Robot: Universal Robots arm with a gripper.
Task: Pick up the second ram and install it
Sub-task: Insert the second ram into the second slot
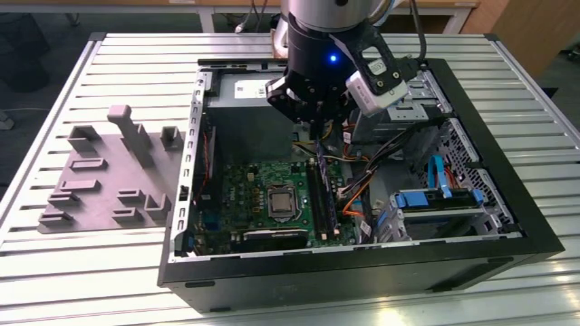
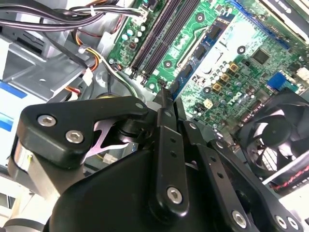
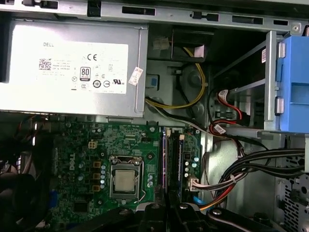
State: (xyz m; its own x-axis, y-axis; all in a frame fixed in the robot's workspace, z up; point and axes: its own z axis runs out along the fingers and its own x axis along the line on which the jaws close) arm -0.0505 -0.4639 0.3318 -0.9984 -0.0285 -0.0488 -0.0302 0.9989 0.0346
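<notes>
While the clenched end effector (image 1: 319, 121) hovers inside the open computer case (image 1: 507, 224), ram (image 1: 324, 197) sits in its grip.

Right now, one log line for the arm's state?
end effector: hovering over memory slots | site: inside open PC case | held item: ram
</notes>
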